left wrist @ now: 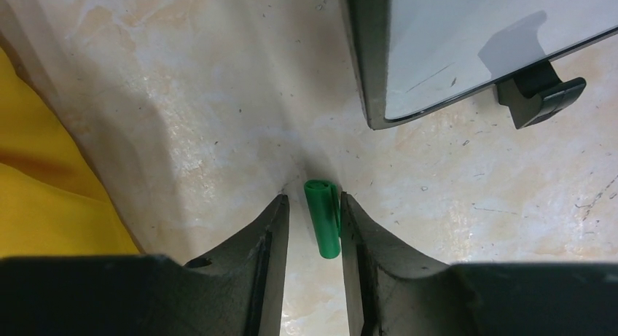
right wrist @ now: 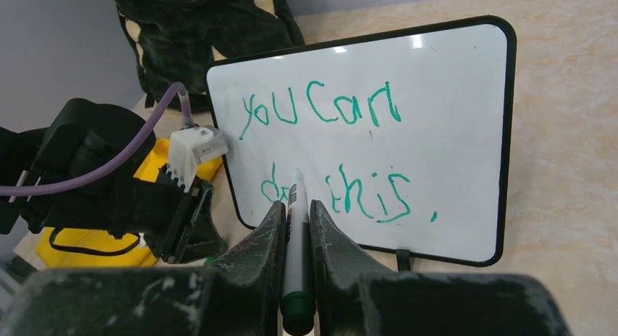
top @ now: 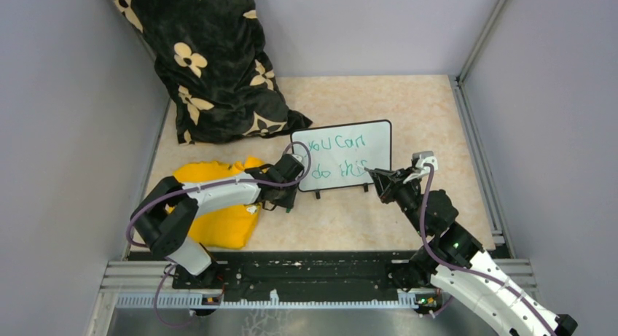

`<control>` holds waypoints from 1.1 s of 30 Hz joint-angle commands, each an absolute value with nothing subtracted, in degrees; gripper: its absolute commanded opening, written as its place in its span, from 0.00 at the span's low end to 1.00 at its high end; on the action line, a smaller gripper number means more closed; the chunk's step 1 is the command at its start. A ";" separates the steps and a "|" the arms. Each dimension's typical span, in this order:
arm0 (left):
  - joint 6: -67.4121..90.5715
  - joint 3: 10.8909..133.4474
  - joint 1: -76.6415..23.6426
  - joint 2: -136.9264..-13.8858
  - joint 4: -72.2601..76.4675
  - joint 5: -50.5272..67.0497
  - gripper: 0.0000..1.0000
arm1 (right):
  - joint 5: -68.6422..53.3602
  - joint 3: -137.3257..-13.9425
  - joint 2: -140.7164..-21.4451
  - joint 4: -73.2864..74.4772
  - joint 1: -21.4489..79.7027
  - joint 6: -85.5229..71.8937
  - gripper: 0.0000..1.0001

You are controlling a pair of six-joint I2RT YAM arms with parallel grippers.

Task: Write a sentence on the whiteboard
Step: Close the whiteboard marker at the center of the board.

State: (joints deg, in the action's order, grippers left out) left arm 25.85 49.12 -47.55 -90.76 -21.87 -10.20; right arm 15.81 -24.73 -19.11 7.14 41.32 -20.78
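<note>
The whiteboard (top: 372,135) stands upright on its black feet mid-table, and the sentence (top: 337,158) "you can do this" is written on it in green in two lines. In the right wrist view the whiteboard (right wrist: 452,132) faces me with the sentence (right wrist: 321,110) plain to read. My right gripper (right wrist: 295,205) is shut on a white marker (right wrist: 296,248), tip pointing at the lower line. My left gripper (left wrist: 313,197) hangs low over the table by the board's left corner (left wrist: 466,37), open, with a green cap (left wrist: 323,219) between its fingers, against the right one.
A yellow cloth (top: 226,223) lies under the left arm. A black bag with cream flowers (top: 211,59) leans in the back left corner. Grey walls and metal rails close the table in. One board foot (left wrist: 543,95) stands near the left gripper.
</note>
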 commanded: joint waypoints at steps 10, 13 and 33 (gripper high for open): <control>25.56 48.57 -50.44 -93.42 -24.03 -14.62 0.35 | 16.42 -25.05 -18.31 4.86 40.61 -20.73 0.00; 25.90 48.13 -50.45 -93.52 -23.44 -13.48 0.30 | 16.43 -25.05 -18.04 5.01 40.65 -20.74 0.00; 28.60 48.82 -50.27 -79.78 -24.56 -17.81 0.00 | 16.44 -25.40 -17.93 5.70 40.69 -20.82 0.00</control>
